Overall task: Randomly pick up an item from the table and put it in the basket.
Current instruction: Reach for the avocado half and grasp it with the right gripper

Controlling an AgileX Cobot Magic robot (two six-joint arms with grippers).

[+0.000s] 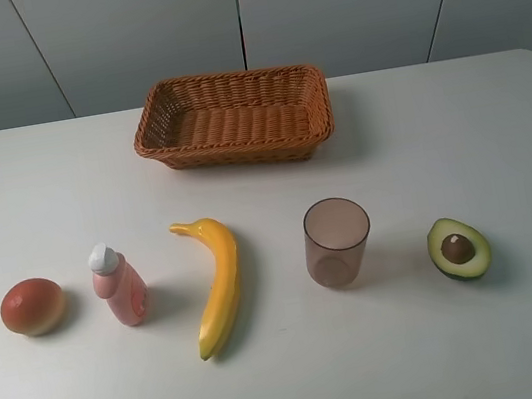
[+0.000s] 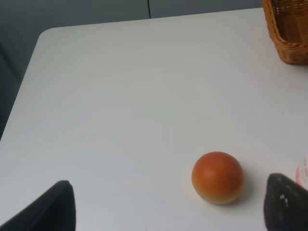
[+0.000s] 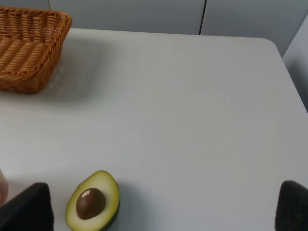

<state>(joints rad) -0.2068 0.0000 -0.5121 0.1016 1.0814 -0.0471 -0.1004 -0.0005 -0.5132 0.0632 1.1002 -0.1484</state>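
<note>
Exterior high view, remote station: the halved avocado (image 1: pixel 459 248) lies cut face up on the white table (image 1: pixel 457 129), brown pit showing, at the right end of a loose row of five objects along the near side. Nothing touches it.

To its left, near but apart, I see a translucent brownish cup (image 1: pixel 338 242) standing upright. Further left a yellow banana (image 1: pixel 218 283) lies lengthwise, running from front to back and curving slightly. Beyond it stands a small pink bottle (image 1: pixel 120 284) with a white cap. A round orange-red fruit (image 1: pixel 33 306) closes the row at the far left.

The wicker basket (image 1: pixel 238 151) sits at the back of the table near the middle, well apart from the avocado and from every other item. Its woven floor is bare.

On the right wrist camera, the avocado lies on the table close to one dark fingertip (image 3: pixel 29 207) of the right gripper (image 3: pixel 163 202). I read the jaws as spread wide, one tip at each lower corner of the picture and neither in contact with the avocado. One corner of the basket shows at the far side.

On the left wrist camera, the left gripper (image 2: pixel 168 192) also stands wide. Its two fingertips (image 2: pixel 53 207) are set far apart, with the orange-red fruit lying on the table nearer one of them and a corner of the basket at the picture's edge.
</note>
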